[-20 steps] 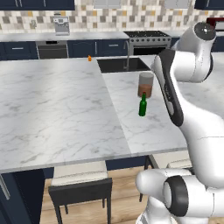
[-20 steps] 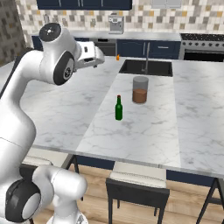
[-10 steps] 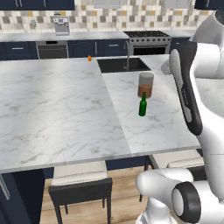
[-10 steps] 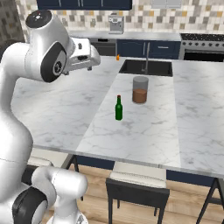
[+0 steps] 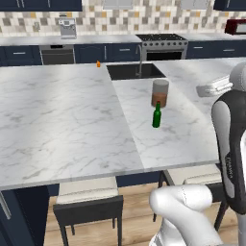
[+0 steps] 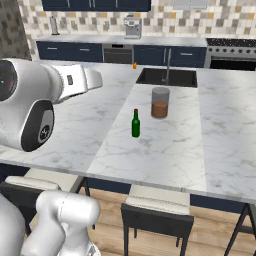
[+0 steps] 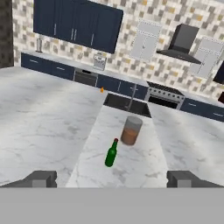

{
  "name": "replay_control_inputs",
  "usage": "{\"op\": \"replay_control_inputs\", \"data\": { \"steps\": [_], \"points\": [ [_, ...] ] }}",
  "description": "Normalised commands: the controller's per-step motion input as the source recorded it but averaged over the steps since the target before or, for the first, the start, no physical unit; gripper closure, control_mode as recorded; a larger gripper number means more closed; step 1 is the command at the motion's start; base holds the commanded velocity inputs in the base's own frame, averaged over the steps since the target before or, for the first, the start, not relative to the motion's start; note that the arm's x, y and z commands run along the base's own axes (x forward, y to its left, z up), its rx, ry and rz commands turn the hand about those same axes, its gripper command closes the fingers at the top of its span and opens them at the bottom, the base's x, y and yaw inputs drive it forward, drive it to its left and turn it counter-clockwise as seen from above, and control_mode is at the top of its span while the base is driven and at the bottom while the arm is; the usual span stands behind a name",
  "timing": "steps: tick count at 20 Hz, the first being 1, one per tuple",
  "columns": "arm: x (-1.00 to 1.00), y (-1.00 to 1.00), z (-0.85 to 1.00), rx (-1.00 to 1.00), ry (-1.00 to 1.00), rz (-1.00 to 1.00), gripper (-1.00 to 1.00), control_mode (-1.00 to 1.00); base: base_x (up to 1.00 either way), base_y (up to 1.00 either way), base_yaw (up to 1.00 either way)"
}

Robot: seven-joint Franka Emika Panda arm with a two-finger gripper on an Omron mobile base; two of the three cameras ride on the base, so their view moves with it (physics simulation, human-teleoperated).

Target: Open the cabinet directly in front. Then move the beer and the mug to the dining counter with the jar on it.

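The beer (image 5: 156,115) (image 6: 135,124) (image 7: 111,153), a slim green bottle, stands upright on the white marble dining counter (image 5: 57,120) (image 6: 165,150) (image 7: 39,118). Just behind it is the jar (image 5: 160,92) (image 6: 160,102) (image 7: 130,130) with brown contents, and the two stand apart. My gripper (image 7: 112,179) is open and empty, well back from the bottle and above the counter's near side. The mug is out of view. Navy upper wall cabinets (image 7: 78,22) hang on the far wall, and I cannot tell which is the task's cabinet.
An inset sink (image 5: 134,71) (image 6: 167,77) (image 7: 124,104) with a faucet lies behind the jar. A small orange object (image 5: 98,63) (image 6: 134,65) sits at the island's far edge. Stools (image 5: 86,202) (image 6: 157,215) stand under the near edge. A stove (image 5: 161,43) and range hood (image 7: 183,41) line the back wall.
My arm has swung back and sideways, away from the island's middle. The beer and the jar have stayed where they were. The jaws have stayed wide apart.
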Motion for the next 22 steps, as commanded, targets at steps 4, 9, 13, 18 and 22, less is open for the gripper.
{"op": "replay_control_inputs", "data": {
  "steps": [4,9,13,18,22],
  "points": [
    [-0.27,0.0,-0.01,0.0,0.0,0.0,-1.0,-1.0,0.0,0.0,0.0],
    [0.0,0.0,0.0,0.0,0.0,0.0,-1.0,1.0,-1.0,-0.14,0.0],
    [0.0,0.0,0.0,0.0,0.0,0.0,-1.0,1.0,-1.0,-0.6,-0.07],
    [0.0,0.0,0.0,0.0,0.0,0.0,-1.0,1.0,-0.13,-1.0,-0.28],
    [0.0,0.0,0.0,0.0,0.0,0.0,-1.0,1.0,0.04,-1.0,-0.25]
  ]
}}
